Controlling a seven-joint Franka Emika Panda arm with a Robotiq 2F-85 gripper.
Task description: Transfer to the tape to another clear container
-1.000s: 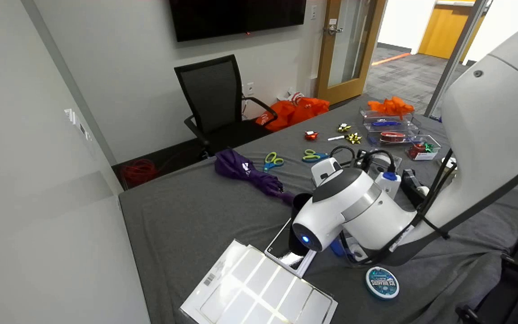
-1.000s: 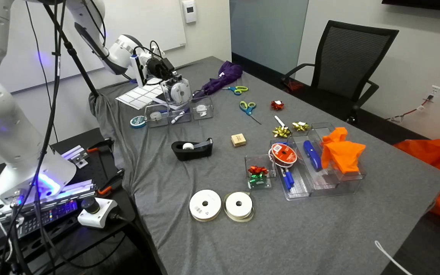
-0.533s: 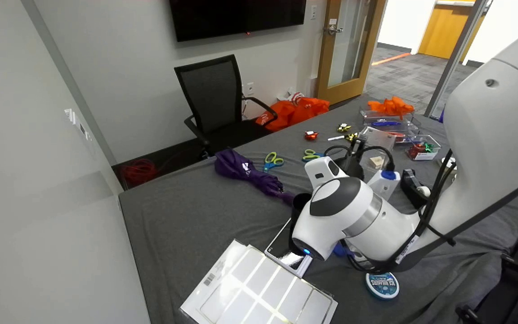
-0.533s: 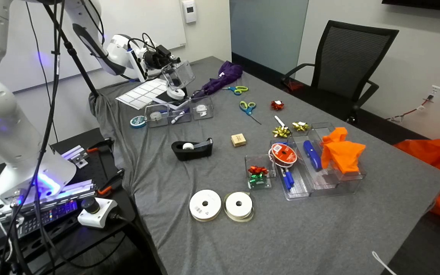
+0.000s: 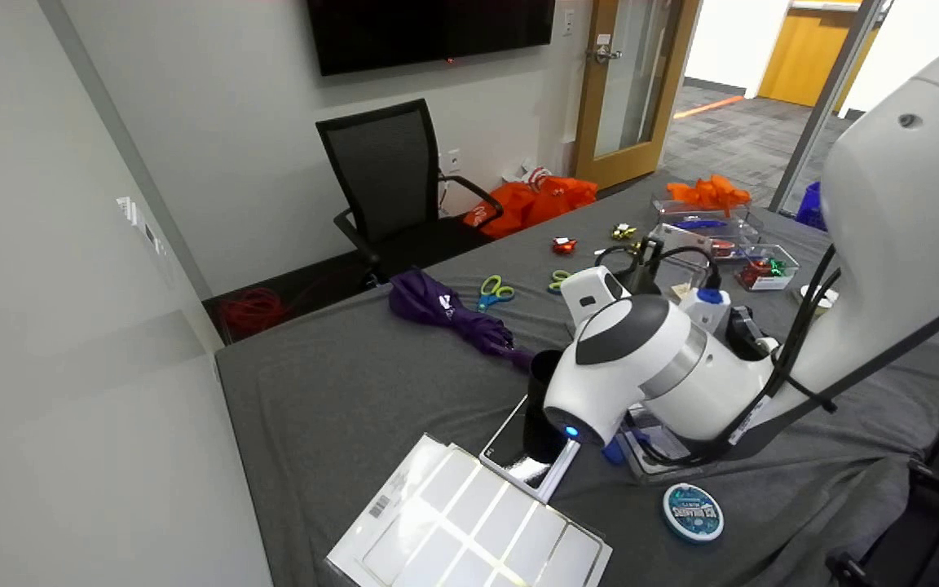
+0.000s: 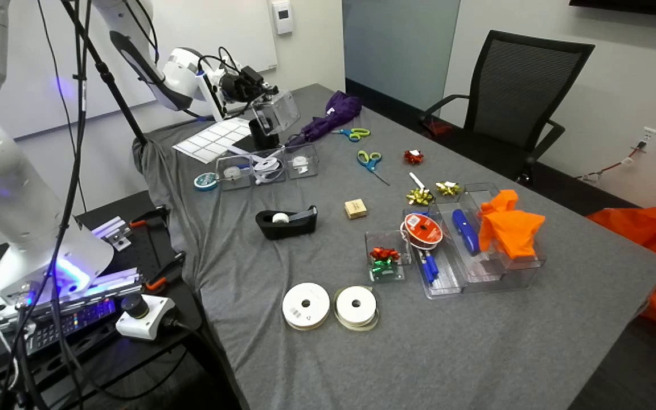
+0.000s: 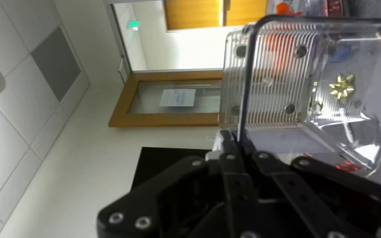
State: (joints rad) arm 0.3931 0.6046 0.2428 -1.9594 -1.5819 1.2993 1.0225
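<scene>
Exterior view: one roll of tape (image 6: 266, 164), whitish and ring-shaped, appears blurred within the outline of the middle container (image 6: 278, 178), one of three clear ones set side by side on the grey-covered table (image 6: 328, 256). Contact between roll and container floor cannot be confirmed. The broad face of the roll is directed mainly upward; the long axis of its outline runs crosswise in the view, and the exact tilt is not readable. The left container (image 6: 240, 185) and the right container (image 6: 311, 162) each hold one small whitish item. Raised off the table is one tilted clear box (image 7: 276, 119); the wrist view shows the gripper (image 7: 240, 142) pinching its rim from both sides. One round teal tin (image 6: 206, 181) is located just beside the left container. One black cup (image 6: 261, 136) and one white gridded tray (image 6: 214, 139) are located beyond the row. Farther out, count one purple umbrella (image 6: 339, 111), two pairs of scissors (image 6: 369, 164), one black tape dispenser (image 6: 286, 228), two white spools (image 6: 306, 315), one loose red bow (image 6: 413, 157) and two loose gold bows (image 6: 420, 197). One black chair (image 6: 521, 102) stands beyond the far edge of the table.
</scene>
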